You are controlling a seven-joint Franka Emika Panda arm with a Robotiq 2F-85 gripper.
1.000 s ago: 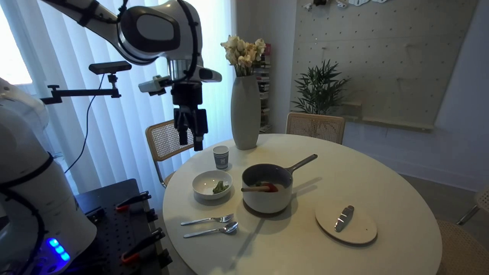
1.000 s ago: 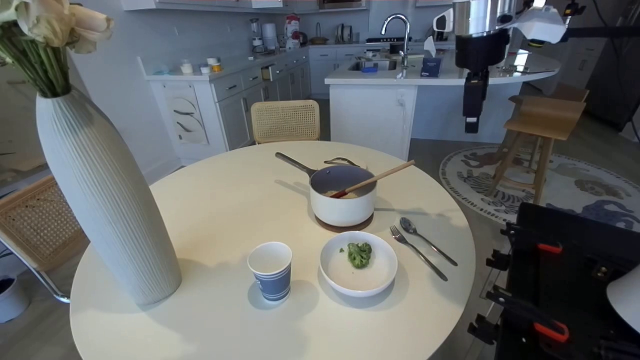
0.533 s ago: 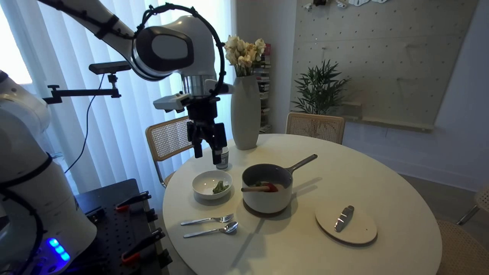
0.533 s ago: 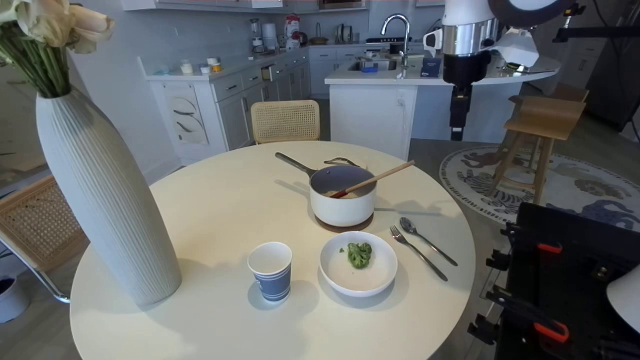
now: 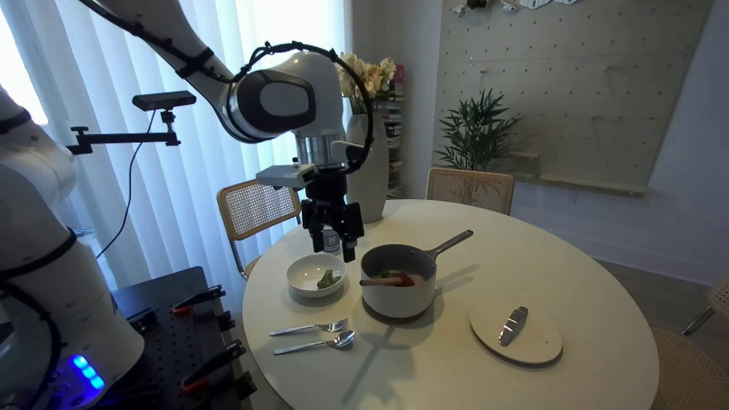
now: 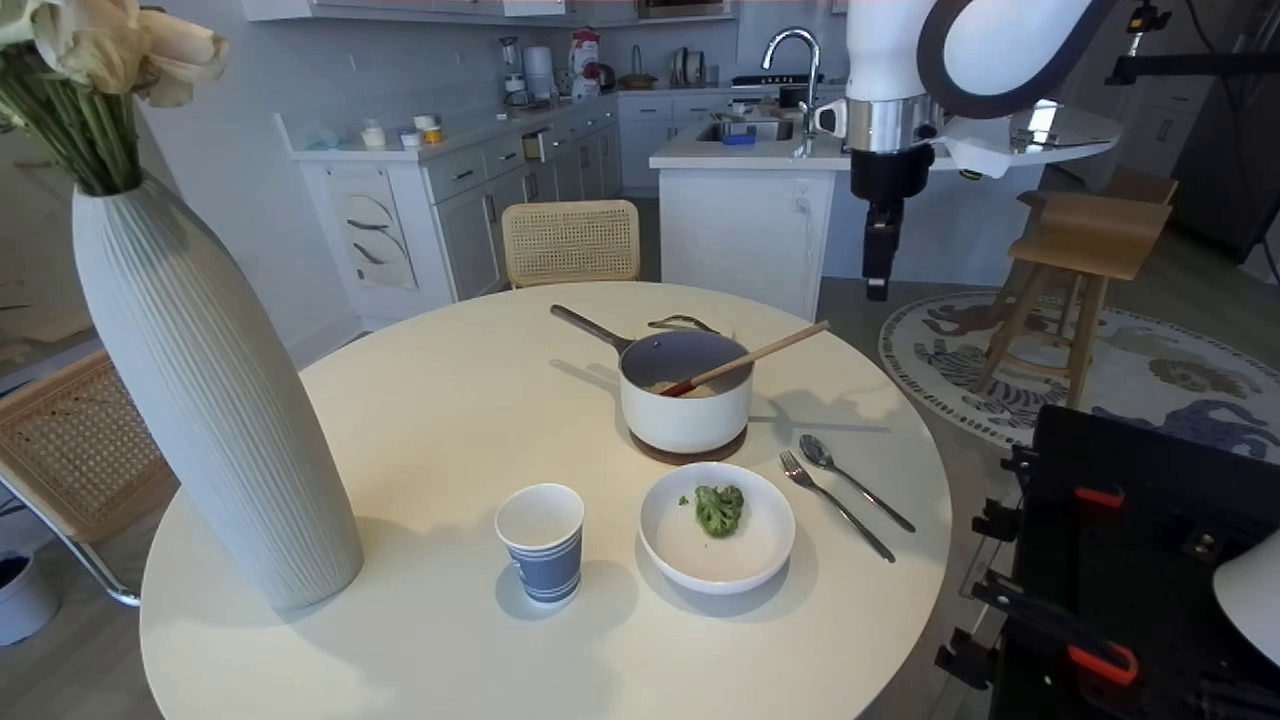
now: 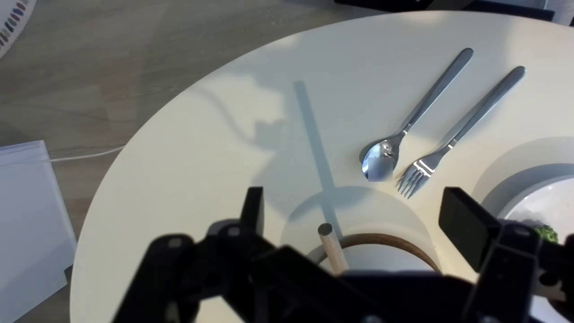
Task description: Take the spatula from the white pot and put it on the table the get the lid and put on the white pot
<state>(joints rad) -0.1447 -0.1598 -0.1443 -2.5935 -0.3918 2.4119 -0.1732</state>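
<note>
Left of center in an exterior view, I see my claw (image 5: 334,250) spread wide, holding nothing; mid-frame, the spatula (image 5: 385,281) leans in the pot (image 5: 401,302); the lid (image 5: 526,338) lies lower right.

Arm (image 5: 285,102) bent; wrist (image 5: 320,150) aimed down; hand (image 5: 333,251) hanging tips-down, fingers (image 7: 464,220) parted wide.

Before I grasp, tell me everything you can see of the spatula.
The spatula has a straight, round, light brown handle, apparently wooden, and a red head. It leans in the white pot, head down inside and partly hidden, handle slanting up across the rim, seemingly resting there, and out past it. The open gripper is clear of it.
</note>
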